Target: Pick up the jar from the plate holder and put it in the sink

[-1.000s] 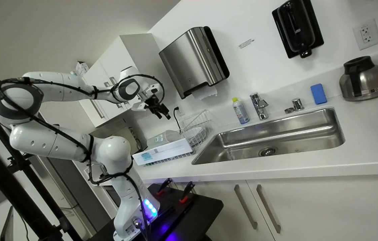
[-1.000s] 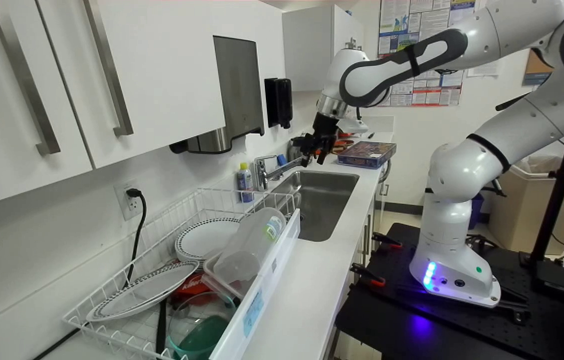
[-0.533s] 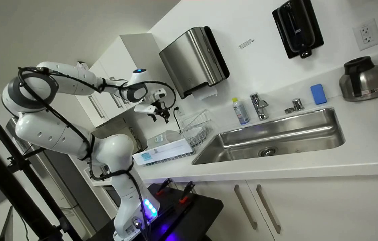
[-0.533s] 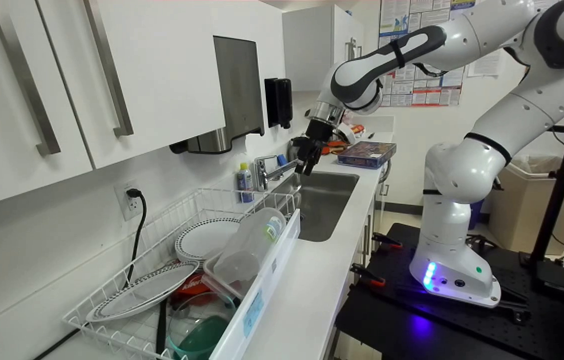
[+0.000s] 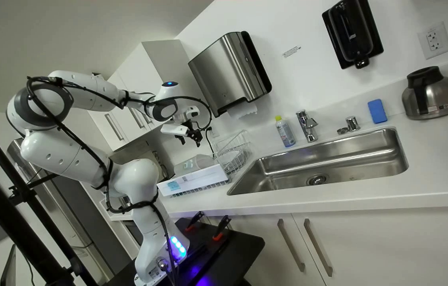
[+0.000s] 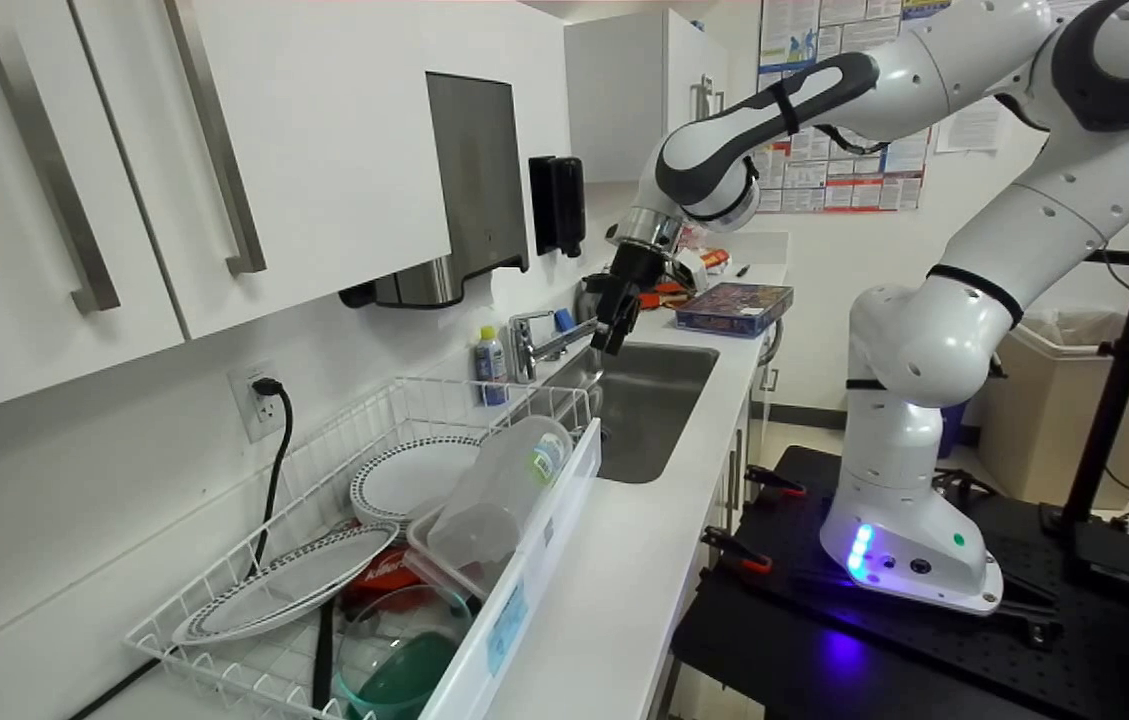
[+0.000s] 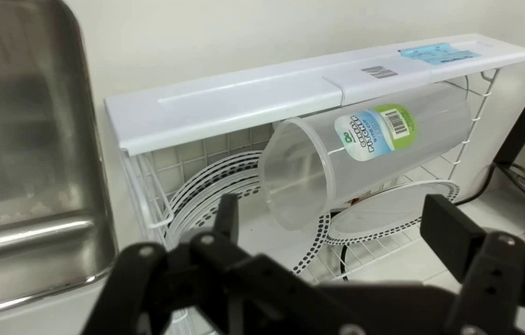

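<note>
Right of the rectangular stainless-steel sink (image 7: 25, 139) in the wrist view, toward the white wire-and-plastic dish rack (image 7: 243, 104), the black two-fingered gripper (image 7: 336, 227) has just dipped, spread and empty, apparently readying to grasp the clear plastic pitcher (image 7: 364, 151), likely the jar, lying in that rack.

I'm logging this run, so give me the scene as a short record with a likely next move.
Sink: rectangular, stainless steel
Rack: white wire, beside the sink, with plates in it
Jar: clear plastic, on its side in the rack, mouth toward the sink
Gripper: open, holding nothing, apart from the jar
Also nearby: yellow-capped bottle upright beside the faucet
Task state: jar not yet in the sink
Likely next: probably lowering toward the jar to grip it
</note>
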`<action>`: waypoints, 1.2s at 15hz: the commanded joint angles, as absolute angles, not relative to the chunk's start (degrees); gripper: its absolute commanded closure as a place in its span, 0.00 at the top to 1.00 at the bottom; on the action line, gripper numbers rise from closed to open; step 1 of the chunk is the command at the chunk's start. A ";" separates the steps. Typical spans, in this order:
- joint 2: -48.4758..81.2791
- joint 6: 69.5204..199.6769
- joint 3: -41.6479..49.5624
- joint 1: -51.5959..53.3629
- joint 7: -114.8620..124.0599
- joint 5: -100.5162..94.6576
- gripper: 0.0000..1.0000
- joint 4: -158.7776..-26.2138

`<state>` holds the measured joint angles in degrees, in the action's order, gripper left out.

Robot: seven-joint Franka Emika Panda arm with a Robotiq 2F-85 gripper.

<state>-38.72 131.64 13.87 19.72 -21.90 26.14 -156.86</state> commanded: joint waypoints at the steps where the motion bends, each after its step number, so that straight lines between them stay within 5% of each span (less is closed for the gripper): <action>1: -33.61 129.87 15.04 21.89 -27.96 31.83 1.00 -153.93; 18: -2.96 119.01 5.15 11.99 -47.84 59.00 1.00 -136.67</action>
<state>-8.19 123.47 8.44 15.52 -45.38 55.35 -141.29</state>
